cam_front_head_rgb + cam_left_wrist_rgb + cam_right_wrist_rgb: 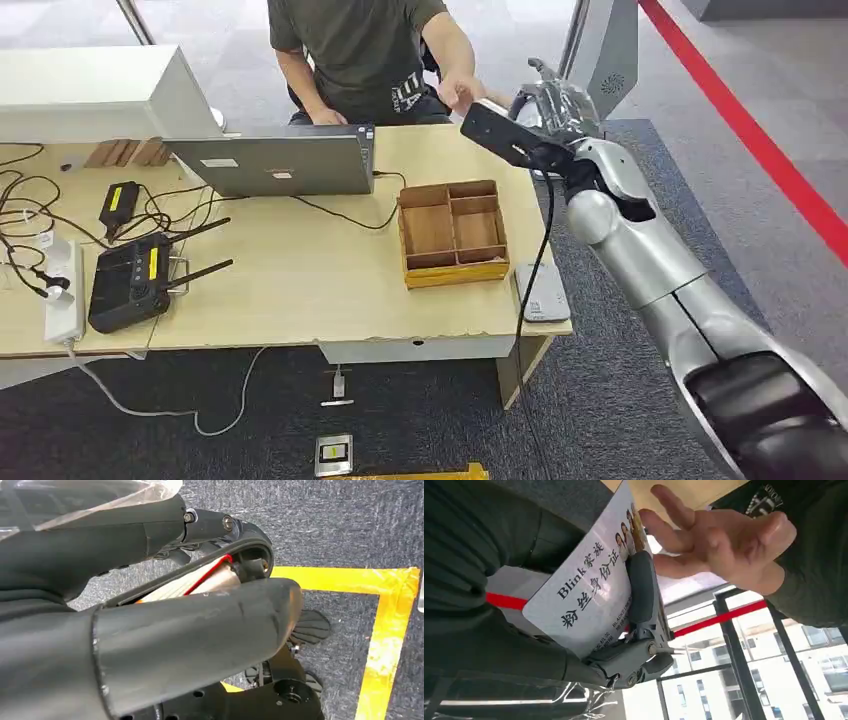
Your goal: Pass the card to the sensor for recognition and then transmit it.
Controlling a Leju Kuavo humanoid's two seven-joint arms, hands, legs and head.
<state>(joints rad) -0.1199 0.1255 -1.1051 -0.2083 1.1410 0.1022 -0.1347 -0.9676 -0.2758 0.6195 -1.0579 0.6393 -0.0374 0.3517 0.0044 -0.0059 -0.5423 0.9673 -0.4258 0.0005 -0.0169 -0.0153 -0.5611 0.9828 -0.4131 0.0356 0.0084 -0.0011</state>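
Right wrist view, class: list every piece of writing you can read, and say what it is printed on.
"Blink家族": on the white card held by the right hand.
"粉丝身份证": same card, second line.
Small print along the card's edge: too small to read.
Print on the person's dark shirt: too blurred to read.

Yellow tape (385,645) lines on grey carpet (345,525), w/ dark robot parts in front.
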